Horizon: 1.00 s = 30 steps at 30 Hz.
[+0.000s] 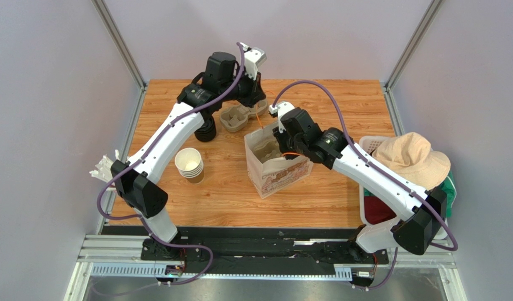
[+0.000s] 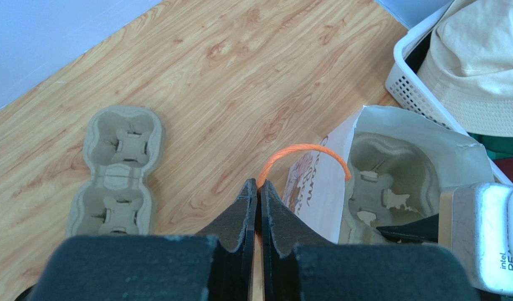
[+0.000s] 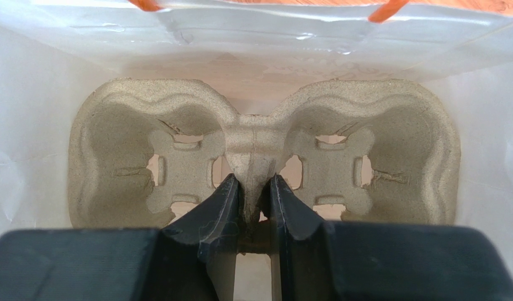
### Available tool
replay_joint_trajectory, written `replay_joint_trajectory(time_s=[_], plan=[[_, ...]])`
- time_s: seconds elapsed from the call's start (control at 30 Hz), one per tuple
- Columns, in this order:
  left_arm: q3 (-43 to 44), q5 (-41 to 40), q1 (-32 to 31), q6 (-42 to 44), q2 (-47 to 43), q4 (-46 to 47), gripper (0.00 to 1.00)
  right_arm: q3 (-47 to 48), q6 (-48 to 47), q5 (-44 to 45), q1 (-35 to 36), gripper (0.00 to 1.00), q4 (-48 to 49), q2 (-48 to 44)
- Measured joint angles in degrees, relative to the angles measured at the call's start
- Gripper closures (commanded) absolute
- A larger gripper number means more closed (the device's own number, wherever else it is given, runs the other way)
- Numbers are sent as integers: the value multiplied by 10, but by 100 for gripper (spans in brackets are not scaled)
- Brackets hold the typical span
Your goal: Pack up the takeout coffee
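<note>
The takeout coffee with its black lid is not in view. A white paper bag (image 1: 275, 169) stands open mid-table. My left gripper (image 1: 258, 111) is shut on the bag's orange handle (image 2: 303, 152), fingertips pinched together (image 2: 259, 188), holding that side of the bag up. My right gripper (image 1: 281, 143) reaches down into the bag and is shut (image 3: 253, 188) on the middle ridge of a pulp two-cup carrier (image 3: 265, 144). The carrier lies flat inside the bag and both its cup wells are empty. It also shows in the left wrist view (image 2: 391, 182).
A second pulp carrier (image 1: 236, 118) lies at the back, also seen in the left wrist view (image 2: 117, 172). A stack of lidless brown cups (image 1: 190, 164) stands left of the bag. A dark stack (image 1: 205, 132) sits under the left arm. A white basket (image 1: 369, 145) holds a tan hat (image 1: 411, 160) at the right.
</note>
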Motion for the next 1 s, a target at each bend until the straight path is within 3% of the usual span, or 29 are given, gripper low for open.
replay_joint_trajectory(time_s=[0.43,1.0], plan=[[-5,-1,-17,4,-7,0,100,62,-6,-50,-4,81,-46,6],[-5,-6,-32,16,-16,-11,100,63,6,-125,-57,82,-55,59]])
